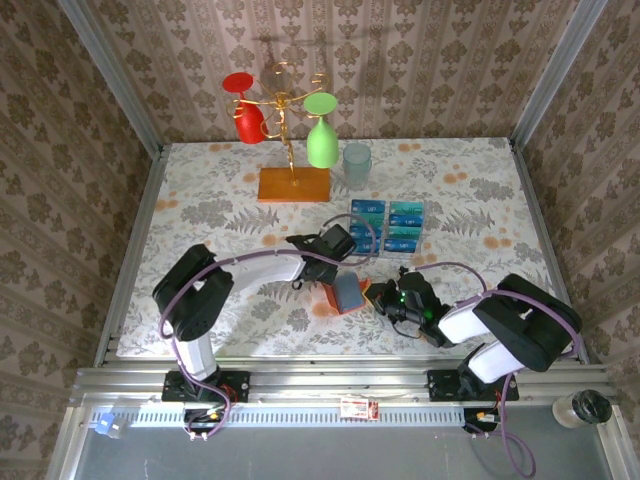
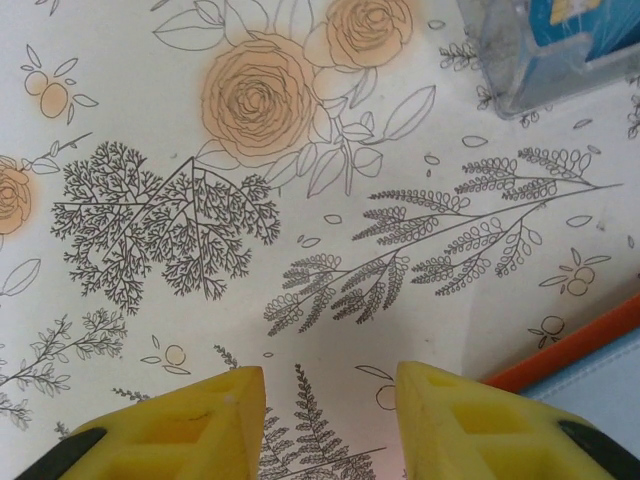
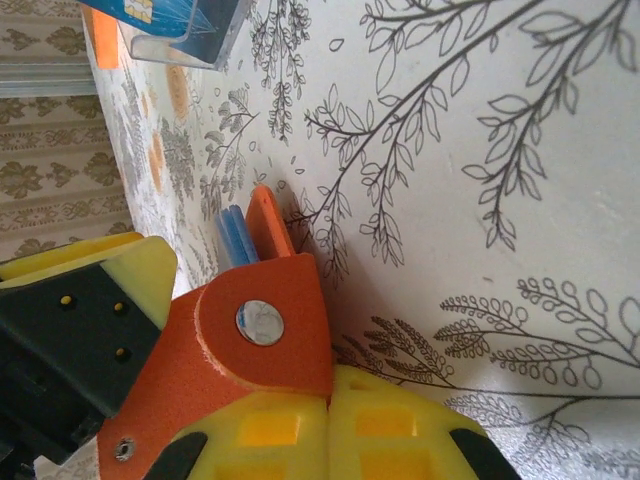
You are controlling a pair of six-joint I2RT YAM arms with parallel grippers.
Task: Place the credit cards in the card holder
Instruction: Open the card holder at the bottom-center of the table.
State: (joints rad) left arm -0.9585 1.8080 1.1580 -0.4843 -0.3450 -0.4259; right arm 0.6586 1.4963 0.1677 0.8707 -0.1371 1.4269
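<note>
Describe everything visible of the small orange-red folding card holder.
The small orange-red folding card holder sits open on the floral table cover, near the front centre, with its greyish-blue inner pocket facing the overhead camera. It looks like thin leather or felt. One orange flap carries a round metal snap stud, and the right gripper is shut on that flap. Thin blue edges show in its fold.

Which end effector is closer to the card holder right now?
Right. The right end effector is shut on a flap of the card holder; the left end effector hovers open just beside its edge.
</note>
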